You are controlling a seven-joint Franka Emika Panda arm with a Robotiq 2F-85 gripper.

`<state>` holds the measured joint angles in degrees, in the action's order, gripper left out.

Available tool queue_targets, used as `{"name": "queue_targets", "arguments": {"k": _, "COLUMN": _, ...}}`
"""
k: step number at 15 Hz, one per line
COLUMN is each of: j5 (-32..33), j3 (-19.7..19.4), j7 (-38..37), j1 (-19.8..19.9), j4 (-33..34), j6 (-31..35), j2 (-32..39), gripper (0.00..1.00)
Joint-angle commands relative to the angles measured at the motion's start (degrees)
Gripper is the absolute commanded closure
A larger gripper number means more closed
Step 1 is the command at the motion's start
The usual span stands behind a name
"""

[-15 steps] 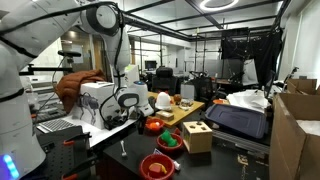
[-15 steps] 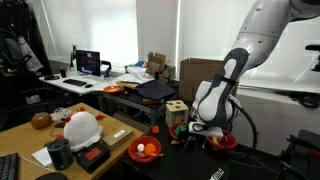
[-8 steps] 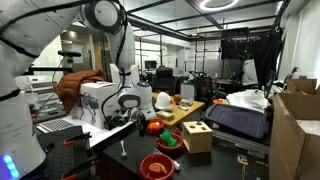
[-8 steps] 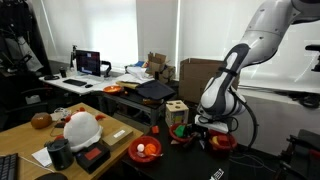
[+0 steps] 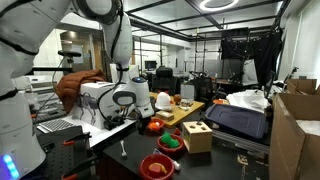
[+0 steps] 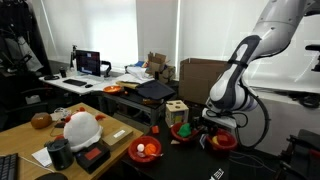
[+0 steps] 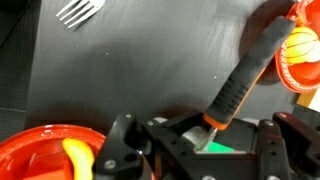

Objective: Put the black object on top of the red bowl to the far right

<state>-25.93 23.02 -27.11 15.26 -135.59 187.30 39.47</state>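
Observation:
My gripper (image 7: 200,135) is shut on the black object (image 7: 245,75), which shows in the wrist view as a black handle with an orange collar and a metal end between the jaws. It hangs above the black tabletop. In both exterior views the gripper (image 6: 208,125) (image 5: 118,120) is low over the table. The far-right red bowl (image 6: 222,141) sits just beside it. In the wrist view a red bowl with an orange fruit (image 7: 300,55) lies at the upper right, and another red bowl (image 7: 45,150) at the lower left.
A fork (image 7: 80,12) lies on the table. A wooden block with holes (image 6: 177,108) (image 5: 197,135) stands near one more red bowl (image 6: 183,130) (image 6: 145,150). A white plush toy (image 6: 80,128) and cardboard boxes (image 5: 295,130) stand farther off.
The arm has swung the gripper with the held object sideways along the table, closer to the far-right red bowl. The grip has not changed.

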Motion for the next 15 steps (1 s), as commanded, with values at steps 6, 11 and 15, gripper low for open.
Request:
{"name": "queue_targets", "arguments": {"k": 6, "j5": -0.5, "j3": 2.2, "j7": -1.7, "j1": 0.6, "j4": -9.2, "j6": 0.4, "j2": -10.1, "gripper": 1.0}}
{"name": "queue_targets", "arguments": {"k": 11, "j5": -1.4, "j3": -8.0, "j7": -1.9, "j1": -8.2, "j4": -7.3, "j6": -6.3, "j2": -11.3, "gripper": 1.0}}
{"name": "queue_targets", "arguments": {"k": 15, "j5": -1.4, "j3": -14.8, "j7": -2.7, "j1": -13.7, "j4": -6.9, "j6": -10.5, "j2": -11.7, "gripper": 1.0}}
